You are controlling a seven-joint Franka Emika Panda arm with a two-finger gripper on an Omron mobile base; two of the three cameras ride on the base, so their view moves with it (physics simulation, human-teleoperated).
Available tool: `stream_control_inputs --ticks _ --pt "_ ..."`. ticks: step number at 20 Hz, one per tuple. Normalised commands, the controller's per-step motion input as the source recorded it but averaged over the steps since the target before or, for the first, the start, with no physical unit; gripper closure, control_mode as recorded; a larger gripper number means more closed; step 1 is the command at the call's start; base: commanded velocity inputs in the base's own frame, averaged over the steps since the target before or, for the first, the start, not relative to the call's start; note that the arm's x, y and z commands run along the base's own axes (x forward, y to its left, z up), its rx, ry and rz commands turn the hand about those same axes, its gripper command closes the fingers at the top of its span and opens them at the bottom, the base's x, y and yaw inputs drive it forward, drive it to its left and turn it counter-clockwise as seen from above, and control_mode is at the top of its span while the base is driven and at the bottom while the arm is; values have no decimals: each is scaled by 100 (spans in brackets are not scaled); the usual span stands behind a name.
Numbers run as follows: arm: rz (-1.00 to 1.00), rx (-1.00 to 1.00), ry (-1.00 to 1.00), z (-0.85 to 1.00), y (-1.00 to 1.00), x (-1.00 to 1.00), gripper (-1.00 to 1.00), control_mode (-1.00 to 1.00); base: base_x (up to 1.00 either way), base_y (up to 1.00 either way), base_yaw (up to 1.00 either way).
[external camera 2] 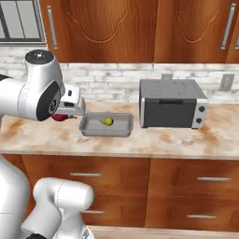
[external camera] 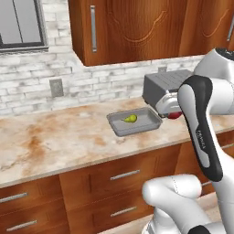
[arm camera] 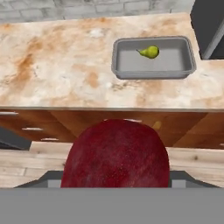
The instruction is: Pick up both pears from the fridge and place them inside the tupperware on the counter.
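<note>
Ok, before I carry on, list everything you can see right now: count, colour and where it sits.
yellow-green pear: one, lying inside the tupperware
tupperware: one, grey, shallow, on the counter beside the toaster oven
dark red pear: one, round, at the gripper, short of the counter edge
toaster oven: one, silver and dark grey, on the counter at the wall
counter: one, beige with rusty-brown marbling
drawers: several, brown wood with silver bar handles, under the counter
wall cabinets: brown wood, above the counter
brick backsplash: whitish, with wall outlets
window: one, upper left of the left base view
gripper: one, closed on the dark red pear
</note>
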Motion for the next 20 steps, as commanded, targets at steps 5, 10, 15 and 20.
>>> stream_control_inputs --ticks 5,10,15,20 --pt "0 0 0 0 0 0 100 100 73 2 0" --pt "0 0 0 0 0 0 100 100 46 0 0" --pt "0 -3 0 -37 0 0 100 -100 2 0 0" --pt "0 -5 0 -71 -12 12 100 -100 0 0 0"
